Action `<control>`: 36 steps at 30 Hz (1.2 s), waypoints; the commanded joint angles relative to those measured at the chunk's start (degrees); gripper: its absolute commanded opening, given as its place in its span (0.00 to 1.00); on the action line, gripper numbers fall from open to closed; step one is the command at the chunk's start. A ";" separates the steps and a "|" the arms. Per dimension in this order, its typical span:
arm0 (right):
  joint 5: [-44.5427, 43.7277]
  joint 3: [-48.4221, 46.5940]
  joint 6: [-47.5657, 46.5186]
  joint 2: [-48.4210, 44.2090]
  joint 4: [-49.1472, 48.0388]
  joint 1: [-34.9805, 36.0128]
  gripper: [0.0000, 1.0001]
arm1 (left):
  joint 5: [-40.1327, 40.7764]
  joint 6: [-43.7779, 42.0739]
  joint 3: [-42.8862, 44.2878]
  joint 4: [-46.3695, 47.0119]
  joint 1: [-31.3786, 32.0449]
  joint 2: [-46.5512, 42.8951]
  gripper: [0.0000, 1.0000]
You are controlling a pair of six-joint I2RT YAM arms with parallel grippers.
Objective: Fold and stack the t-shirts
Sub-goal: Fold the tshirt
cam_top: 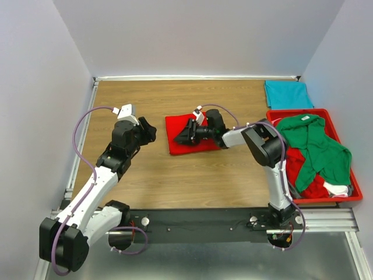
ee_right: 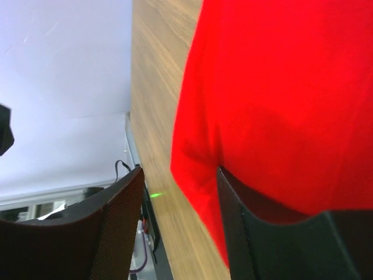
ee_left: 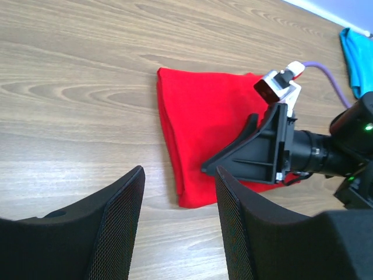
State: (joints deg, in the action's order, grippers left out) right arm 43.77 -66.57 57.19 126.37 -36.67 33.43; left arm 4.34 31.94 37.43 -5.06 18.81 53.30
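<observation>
A bright red t-shirt (cam_top: 172, 128) lies folded into a rectangle in the middle of the wooden table. My right gripper (cam_top: 179, 137) lies low over it, pointing left. In the right wrist view its jaws (ee_right: 179, 175) stand open over the shirt's near edge (ee_right: 280, 105), one finger above the cloth and the other over bare wood. My left gripper (cam_top: 150, 131) hovers just left of the shirt, open, with table and a corner of the shirt showing between its fingers (ee_left: 179, 175). The red shirt (ee_left: 204, 116) lies beyond them. A teal t-shirt (cam_top: 287, 94) lies folded at the back right.
A red plastic tray (cam_top: 280, 111) stands at the right edge, holding a crumpled green shirt (cam_top: 317, 146), more red cloth and something white. Grey walls close in the table on three sides. A metal rail runs along the near edge.
</observation>
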 commanded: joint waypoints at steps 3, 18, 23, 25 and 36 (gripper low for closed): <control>-1.94 1.96 -7.70 -12.88 9.59 -3.62 0.61 | 0.50 -2.15 0.19 -0.13 -0.26 0.23 0.60; 1.06 11.19 -15.18 -8.42 9.68 -17.35 0.61 | -2.41 -1.80 0.45 1.19 1.84 4.88 0.60; -1.22 11.72 -17.45 -14.74 13.46 -17.96 0.61 | -1.53 -2.76 3.17 0.93 6.14 6.82 0.60; -5.69 9.97 -23.48 -21.05 23.89 -18.05 0.63 | -1.18 -4.07 5.18 0.84 8.95 9.36 0.60; -48.29 4.34 -33.63 -42.60 60.36 -18.93 0.90 | 12.26 -15.41 27.59 -6.69 29.42 38.41 0.63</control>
State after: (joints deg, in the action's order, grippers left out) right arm 13.41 -61.14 27.51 86.06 7.60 14.87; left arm 8.47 23.16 57.60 -6.68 42.41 81.84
